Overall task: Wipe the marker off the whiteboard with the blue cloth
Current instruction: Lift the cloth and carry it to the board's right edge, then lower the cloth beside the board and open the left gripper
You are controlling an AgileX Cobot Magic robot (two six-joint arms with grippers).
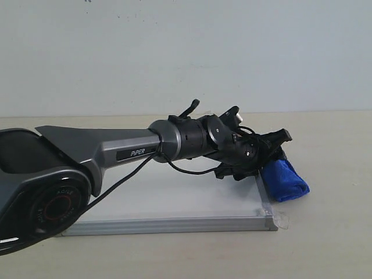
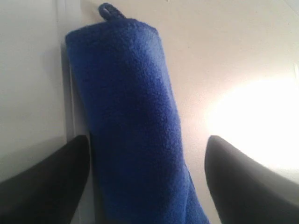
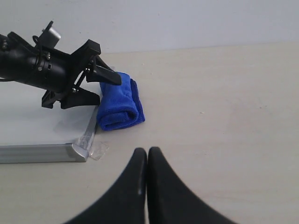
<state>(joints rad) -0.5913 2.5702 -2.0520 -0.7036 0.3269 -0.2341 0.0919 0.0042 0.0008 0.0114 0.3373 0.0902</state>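
Observation:
The blue cloth (image 1: pixel 287 181) lies rolled on the table against the right edge of the whiteboard (image 1: pixel 174 195). My left gripper (image 1: pixel 278 150) reaches across the board and stands open over the roll. In the left wrist view the blue cloth (image 2: pixel 131 116) runs between the fingers (image 2: pixel 46 186) of that gripper (image 2: pixel 147 179), close to one and with a gap to the other. My right gripper (image 3: pixel 147 156) is shut on nothing, hovering over bare table well away from the blue cloth (image 3: pixel 119 106) and the left gripper (image 3: pixel 108 91). No red marker line shows; the arm covers much of the board.
The silver frame (image 1: pixel 174 225) runs along the board's near edge, with clear tape (image 3: pixel 99 149) at its corner (image 3: pixel 79 150). The beige table (image 3: pixel 224 102) spreads to the right of the cloth. A pale wall (image 1: pixel 186 52) stands behind.

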